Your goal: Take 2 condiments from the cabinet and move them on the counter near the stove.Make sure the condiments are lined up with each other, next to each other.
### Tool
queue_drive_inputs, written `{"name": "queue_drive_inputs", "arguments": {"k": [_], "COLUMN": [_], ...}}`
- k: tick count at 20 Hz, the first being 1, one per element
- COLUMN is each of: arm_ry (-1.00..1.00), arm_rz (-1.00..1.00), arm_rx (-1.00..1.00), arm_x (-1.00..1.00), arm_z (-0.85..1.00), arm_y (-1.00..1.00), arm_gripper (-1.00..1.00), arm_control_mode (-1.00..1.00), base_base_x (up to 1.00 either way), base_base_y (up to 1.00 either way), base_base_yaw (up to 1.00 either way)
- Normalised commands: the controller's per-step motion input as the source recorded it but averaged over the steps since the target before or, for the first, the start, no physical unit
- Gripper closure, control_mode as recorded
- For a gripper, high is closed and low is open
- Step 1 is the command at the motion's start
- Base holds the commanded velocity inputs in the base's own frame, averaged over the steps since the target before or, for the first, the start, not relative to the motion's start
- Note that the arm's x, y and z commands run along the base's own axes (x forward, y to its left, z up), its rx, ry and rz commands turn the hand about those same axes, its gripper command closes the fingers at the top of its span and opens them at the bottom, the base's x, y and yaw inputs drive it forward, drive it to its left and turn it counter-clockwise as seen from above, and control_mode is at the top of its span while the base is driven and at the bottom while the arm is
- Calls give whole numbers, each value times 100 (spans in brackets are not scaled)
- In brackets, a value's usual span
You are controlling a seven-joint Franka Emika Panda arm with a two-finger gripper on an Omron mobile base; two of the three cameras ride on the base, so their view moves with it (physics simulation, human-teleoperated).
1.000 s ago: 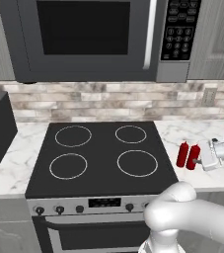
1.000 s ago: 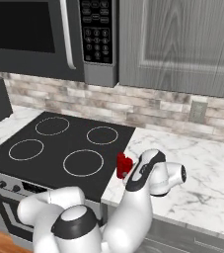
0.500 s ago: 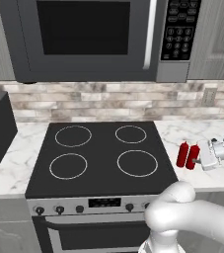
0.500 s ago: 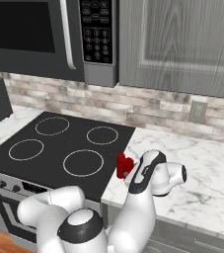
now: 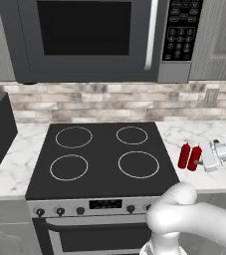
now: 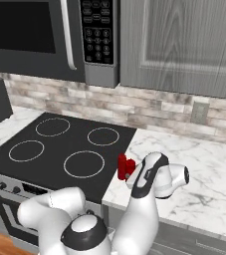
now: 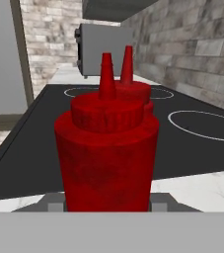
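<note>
1. We see even, bright rendered light with no strong source.
2. We find only faint shadows and no glare.
3. We notice coarse, soft textures up close in the hand view.

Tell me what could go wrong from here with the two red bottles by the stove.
1. The claw is shut on the nearer condiment bottle, which stands right against the second bottle. Opening or pulling back carelessly could tip one into the other.
2. Both stand on the counter close beside the stove; a sideways nudge might push the far one onto the glass cooktop.
3. In the hand view the bottles line up one behind the other, so any twist on release may spoil that line.
</note>
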Motion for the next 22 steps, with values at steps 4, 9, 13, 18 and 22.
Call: {"name": "queue_drive_inputs", "arguments": {"k": [4,9,13,18,22], "arm_ry": [0,0,0,0,0], "arm_rz": [0,0,0,0,0], "arm_rx": [0,0,0,0,0], "arm_x": [1,1,0,4,6], "arm_z": [0,0,0,-1,-3], "arm_y": [0,0,0,0,0], "arm_gripper": [100,100,100,100,100], "arm_control_mode": [-100,-100,-100,-100,-100], "base_base_x": [0,0,0,0,0], "base_base_y": [0,0,0,0,0], "base_base_yaw": [0,0,0,0,0]}}
